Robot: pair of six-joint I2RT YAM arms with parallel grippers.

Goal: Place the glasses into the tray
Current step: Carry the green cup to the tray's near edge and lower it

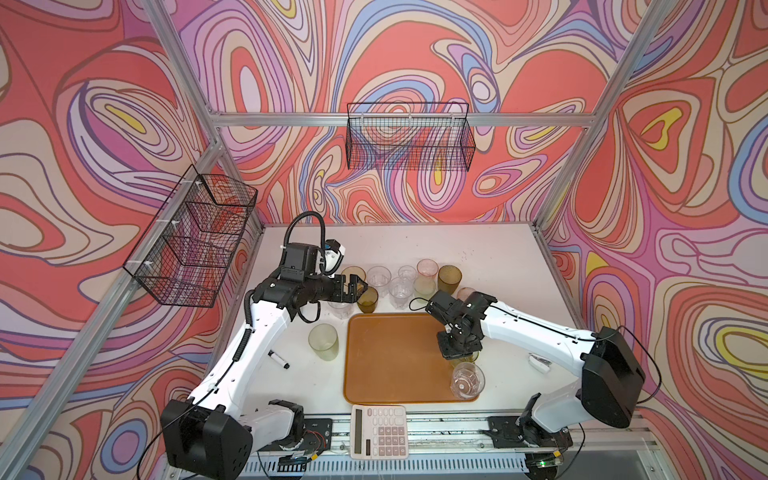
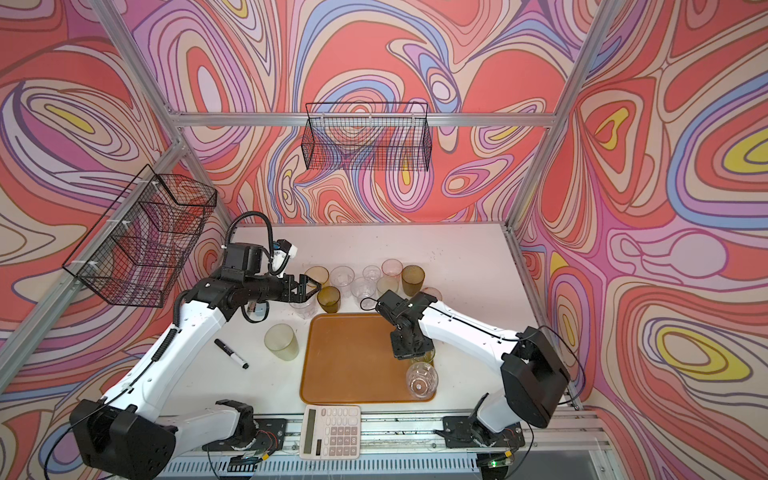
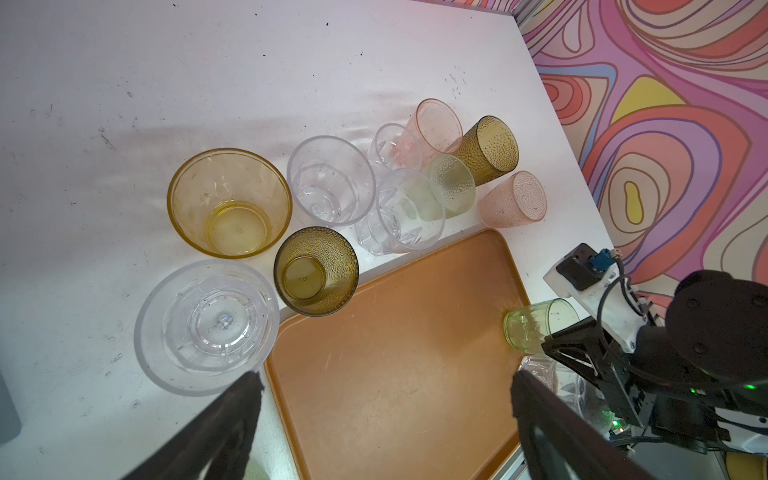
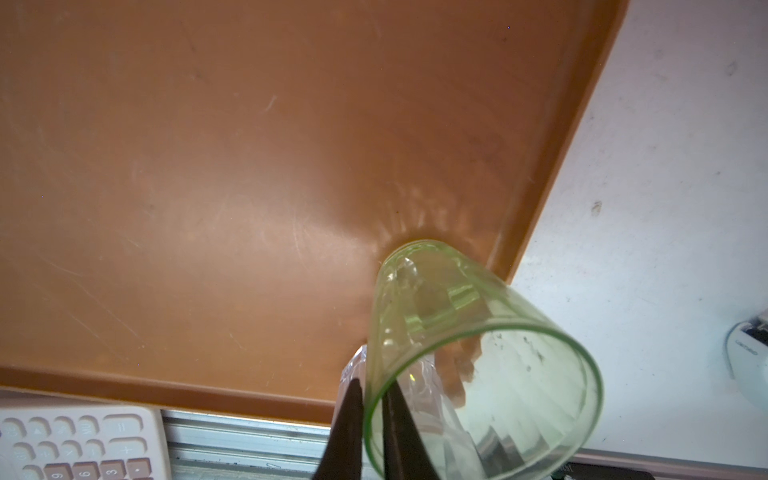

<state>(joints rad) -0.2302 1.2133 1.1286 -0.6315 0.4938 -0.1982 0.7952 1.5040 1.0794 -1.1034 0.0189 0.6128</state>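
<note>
The orange-brown tray (image 1: 386, 361) (image 2: 345, 361) lies mid-table. My right gripper (image 4: 374, 384) is shut on the rim of a bright green glass (image 4: 457, 332) (image 3: 536, 324), one finger inside and one outside. This glass's base rests on the tray by the right rim. A clear glass (image 1: 467, 380) (image 2: 421, 380) stands on the tray just in front of it. Several glasses cluster behind the tray: amber (image 3: 228, 203), olive-brown (image 3: 316, 270), clear (image 3: 330, 178), pink (image 3: 513, 199). My left gripper (image 3: 384, 376) (image 1: 359, 286) hovers open, holding nothing, over the tray's back left corner.
A pale green glass (image 1: 323, 341) stands left of the tray, near a black marker (image 1: 279, 360). A white calculator (image 1: 379, 432) lies at the tray's front edge. A small white object (image 1: 539, 362) sits to the right. Wire baskets (image 1: 409, 137) (image 1: 195, 237) hang on the walls.
</note>
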